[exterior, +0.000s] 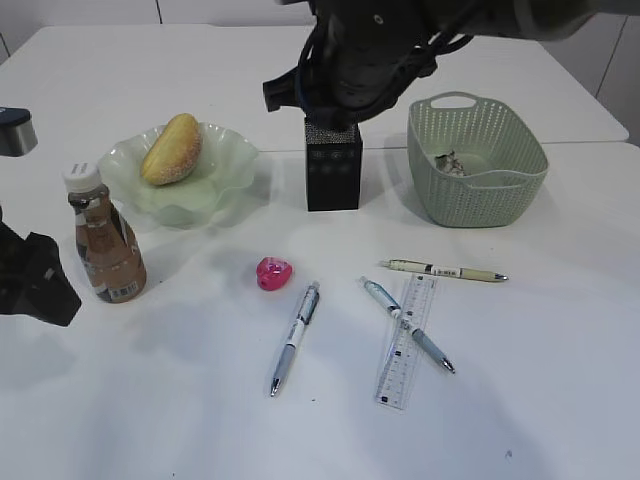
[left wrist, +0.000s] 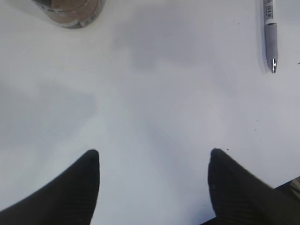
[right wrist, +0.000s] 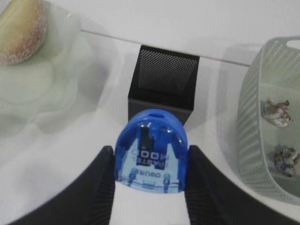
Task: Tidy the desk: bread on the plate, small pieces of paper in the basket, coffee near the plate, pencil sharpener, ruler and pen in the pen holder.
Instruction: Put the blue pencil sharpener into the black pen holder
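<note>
In the right wrist view my right gripper (right wrist: 151, 157) is shut on a blue translucent pencil sharpener (right wrist: 151, 140), held just above and in front of the black mesh pen holder (right wrist: 161, 82). A pink pencil sharpener (exterior: 272, 273) lies on the desk (exterior: 150, 400). The bread (exterior: 172, 148) rests on the green wavy plate (exterior: 215, 185), and the coffee (exterior: 104, 240) stands beside it. A clear ruler (exterior: 408, 345) lies under one of three pens (exterior: 295, 337). Crumpled paper (right wrist: 276, 112) sits in the basket (exterior: 478, 160). My left gripper (left wrist: 152, 157) hangs open over bare desk.
The right arm (exterior: 370, 50) hides the pen holder's (exterior: 333, 170) mouth in the exterior view. A second pen (exterior: 408, 322) crosses the ruler and a third (exterior: 445, 270) lies above it. The coffee's base (left wrist: 70, 9) and a pen tip (left wrist: 270, 35) show in the left wrist view.
</note>
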Controlling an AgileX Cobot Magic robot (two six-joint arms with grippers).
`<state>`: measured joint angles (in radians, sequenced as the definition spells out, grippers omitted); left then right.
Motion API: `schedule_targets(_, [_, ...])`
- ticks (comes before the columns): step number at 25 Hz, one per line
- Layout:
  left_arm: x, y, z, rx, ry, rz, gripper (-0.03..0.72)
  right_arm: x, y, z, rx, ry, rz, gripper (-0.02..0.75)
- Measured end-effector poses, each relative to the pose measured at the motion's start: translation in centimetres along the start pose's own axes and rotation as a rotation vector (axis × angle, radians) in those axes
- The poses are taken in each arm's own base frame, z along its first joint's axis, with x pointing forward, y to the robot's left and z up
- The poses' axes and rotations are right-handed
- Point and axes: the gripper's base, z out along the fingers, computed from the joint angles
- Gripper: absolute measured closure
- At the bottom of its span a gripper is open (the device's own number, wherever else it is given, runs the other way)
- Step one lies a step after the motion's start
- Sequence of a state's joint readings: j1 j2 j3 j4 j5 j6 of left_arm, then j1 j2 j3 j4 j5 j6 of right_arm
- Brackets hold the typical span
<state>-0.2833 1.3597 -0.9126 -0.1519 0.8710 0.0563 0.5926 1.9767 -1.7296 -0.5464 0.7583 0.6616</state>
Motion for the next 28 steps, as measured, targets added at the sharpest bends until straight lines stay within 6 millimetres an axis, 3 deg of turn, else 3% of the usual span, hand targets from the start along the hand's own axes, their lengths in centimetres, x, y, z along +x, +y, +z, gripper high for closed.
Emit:
schedule_targets(7, [0.0,0.0,0.0,0.0,0.0,0.0,0.179,-1.1,-1.6,1.0,-0.025,-0.08,0.041,0.4])
schedule_targets(18, [-0.2,0.0,0.0,-0.001,-0.02,0.0,0.179,-1.4,-3.1,4.4,-0.053,-0.141,0.071,0.4])
schedule_targets(24, [-0.2,0.0,0.0,-0.001,-0.025,0.0,0.179,-0.8,-3.0,6.1,-0.063,-0.136,0.064,0.4])
schedule_targets(28, [-0.2,0.0,0.0,-0.001,-0.026,0.0,0.179,-0.1,-2.2,8.4,-0.09,-0.14,0.053,0.401])
